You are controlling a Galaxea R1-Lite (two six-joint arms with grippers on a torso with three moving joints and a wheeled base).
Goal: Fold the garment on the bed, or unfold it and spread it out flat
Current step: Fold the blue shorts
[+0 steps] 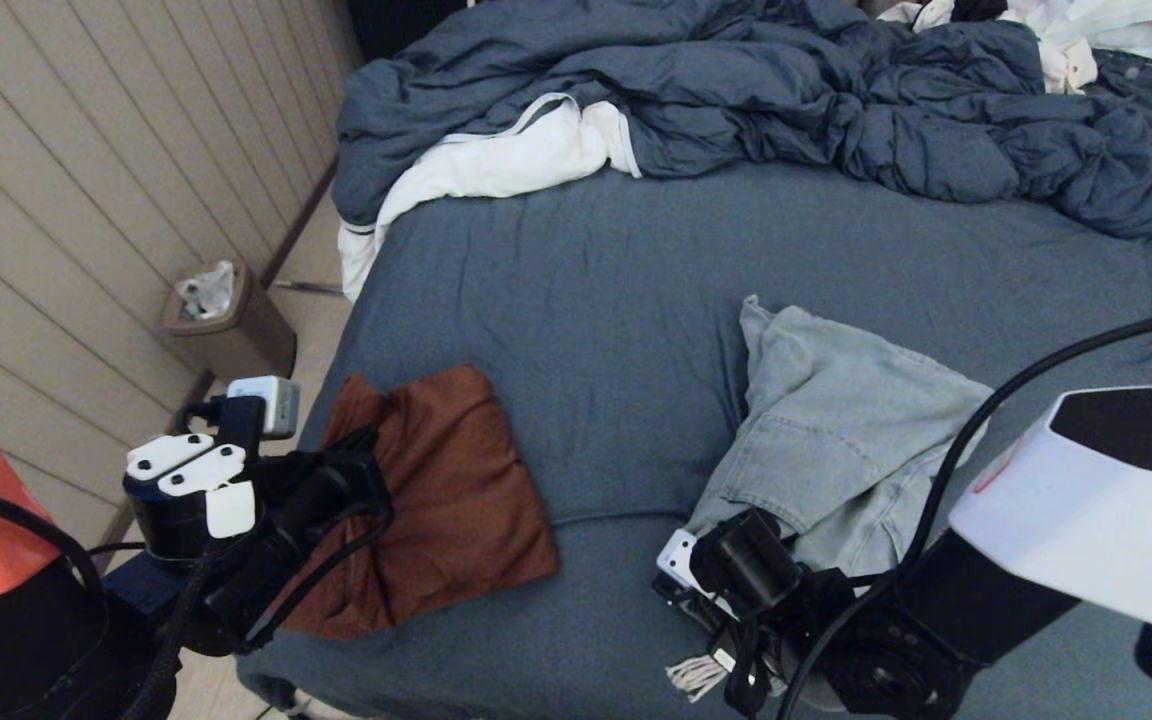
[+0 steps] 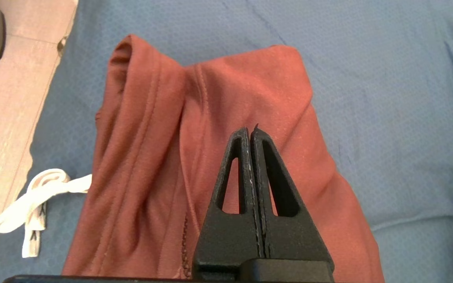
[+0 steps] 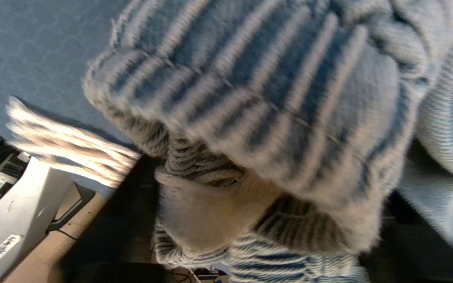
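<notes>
On the bed (image 1: 586, 300), near its front-left corner, lies a rust-brown garment (image 1: 436, 490), folded into a rough rectangle. My left gripper (image 2: 250, 131) hovers over that garment (image 2: 163, 149) with its fingers pressed together and nothing between them. A pair of light-blue jeans (image 1: 836, 430) lies crumpled at the front right. My right gripper (image 1: 736, 600) is at the jeans' near end by the bed's front edge, hidden under its wrist. Frayed denim (image 3: 269, 98) fills the right wrist view very close up.
A rumpled dark blue duvet (image 1: 736, 90) with white lining covers the far end of the bed, with white clothing (image 1: 1066, 40) at the back right. A waste bin (image 1: 226, 325) stands on the floor by the panelled wall. A white strap (image 2: 37, 196) lies at the bed's edge.
</notes>
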